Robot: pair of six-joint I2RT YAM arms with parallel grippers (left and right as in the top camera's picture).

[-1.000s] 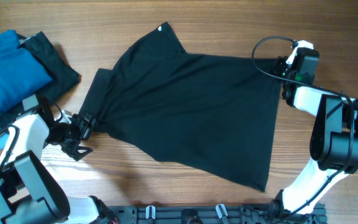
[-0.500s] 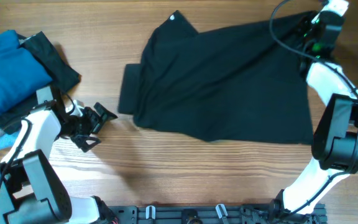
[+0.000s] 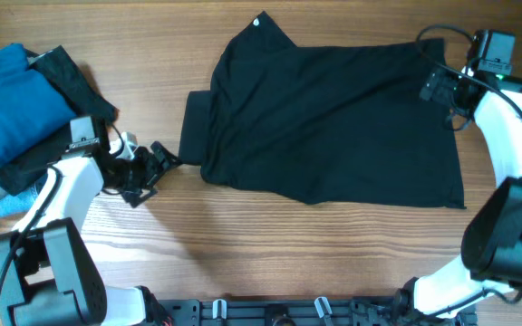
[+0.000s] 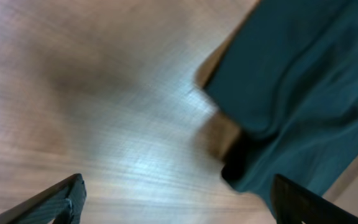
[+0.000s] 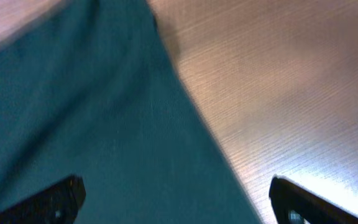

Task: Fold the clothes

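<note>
Wooden surface (image 3: 243, 244) fills my overhead view, with the clothes (image 3: 333, 127) spread flat from centre toward 3 o'clock. My left fingers (image 4: 51, 200) stand wide apart and empty just off their 9 o'clock edge. My right fingers (image 5: 51, 198) gape, gripping nothing, over the 2 o'clock corner. A blue garment (image 3: 12, 100) on a black cloth (image 3: 75, 81) lies at 9 o'clock.

One desk (image 3: 243, 254) carries several textiles. One spread black garment, the clothes (image 3: 333, 118), lies between two grippers, the left gripper (image 3: 157, 167) and the right gripper (image 3: 438, 86). One folded blue garment (image 3: 12, 104) and one folded black cloth (image 3: 71, 81) lie behind the left gripper.
</note>
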